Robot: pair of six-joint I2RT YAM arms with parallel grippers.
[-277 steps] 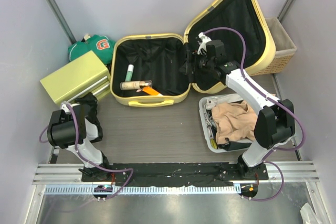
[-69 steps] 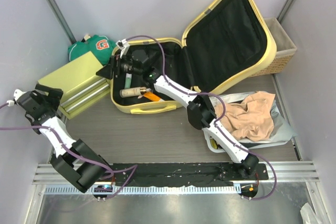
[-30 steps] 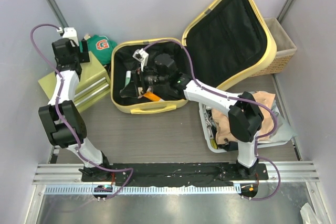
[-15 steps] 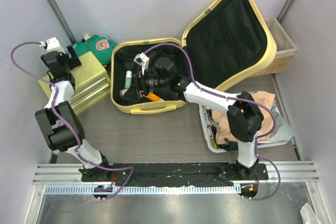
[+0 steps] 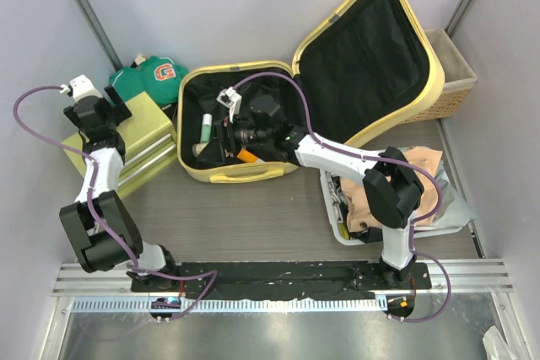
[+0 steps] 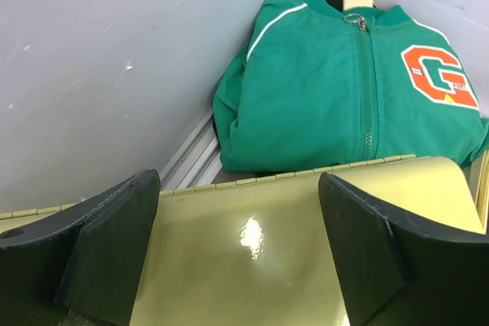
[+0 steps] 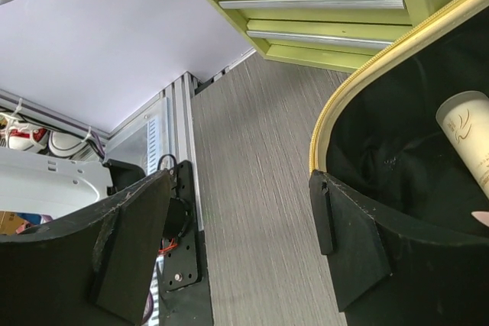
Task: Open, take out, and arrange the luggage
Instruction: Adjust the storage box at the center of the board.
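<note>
**One overview, two close wrist views**
The top camera looks down over the whole grey table [image 5: 245, 217] from above its near edge. The left wrist view skims low over the glossy yellow-green drawer box [image 6: 290, 257] toward a folded green zip jacket [image 6: 328, 104]. The right wrist view looks out of the pale yellow hard-shell suitcase [image 7: 382, 143] at that box's drawer front. All three views share the box.

- A robot test cell in a lab, not a home.
- Plain pale walls [image 5: 253, 6] with metal posts [image 5: 84, 6] box in a small table [image 5: 245, 208].
- The left arm [image 5: 94, 176] and right arm [image 5: 337, 155] are bolted to a metal rail [image 5: 472, 276].
- Purple cables [image 5: 16, 114] loop from both arms.
</note>
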